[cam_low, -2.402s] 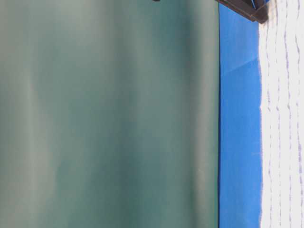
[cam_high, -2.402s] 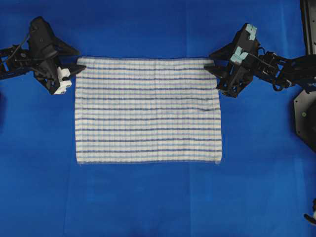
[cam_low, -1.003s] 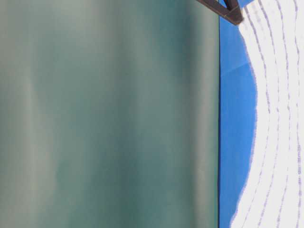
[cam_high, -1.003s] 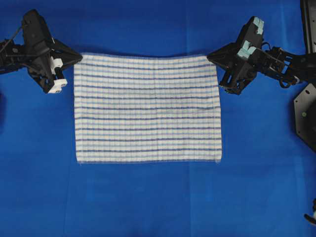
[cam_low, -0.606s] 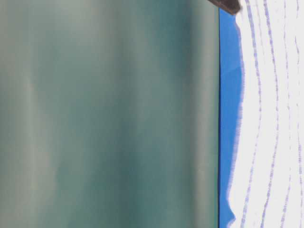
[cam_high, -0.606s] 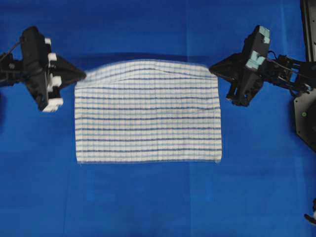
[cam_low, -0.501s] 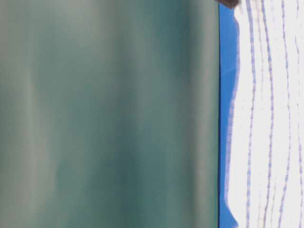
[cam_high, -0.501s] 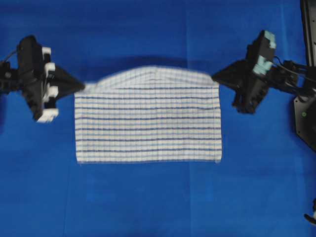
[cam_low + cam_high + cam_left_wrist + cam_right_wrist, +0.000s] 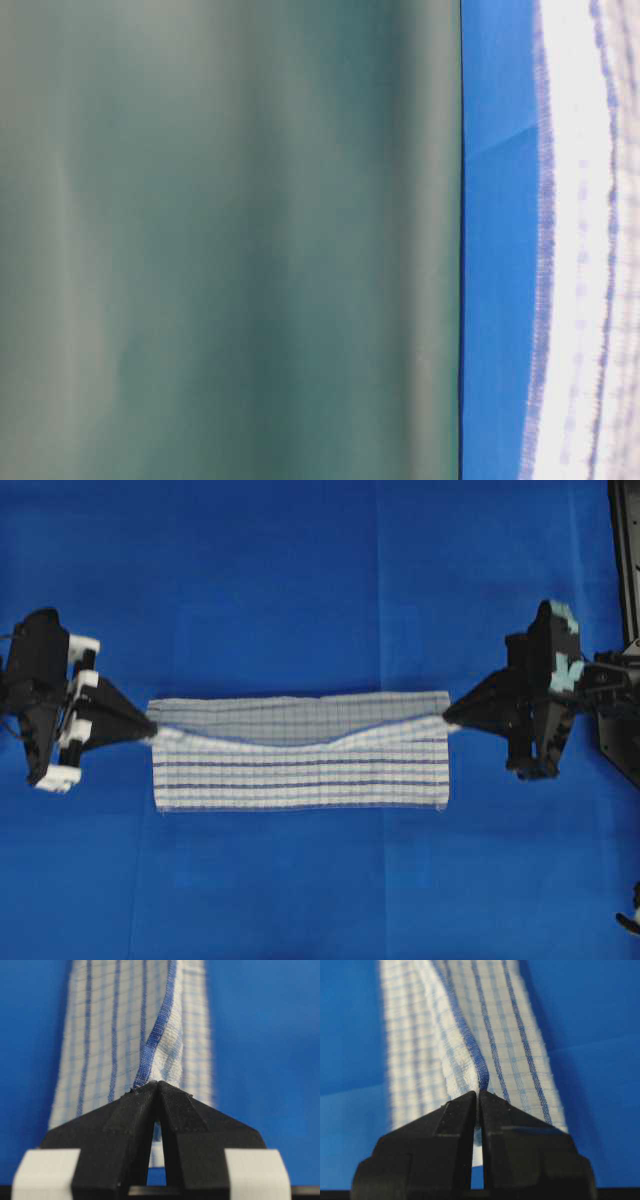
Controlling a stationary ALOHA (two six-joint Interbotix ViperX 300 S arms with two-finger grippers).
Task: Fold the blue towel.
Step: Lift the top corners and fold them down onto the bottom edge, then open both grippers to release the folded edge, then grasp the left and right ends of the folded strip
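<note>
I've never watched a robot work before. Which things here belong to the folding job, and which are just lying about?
In the job:
- striped towel
- left gripper, shut on a towel corner
- right gripper, shut on the other corner

Just there:
- blue table cover
- black stand at the right edge

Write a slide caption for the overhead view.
Both grippers pinch the striped towel's far corners, carrying that edge over toward the near edge.
</note>
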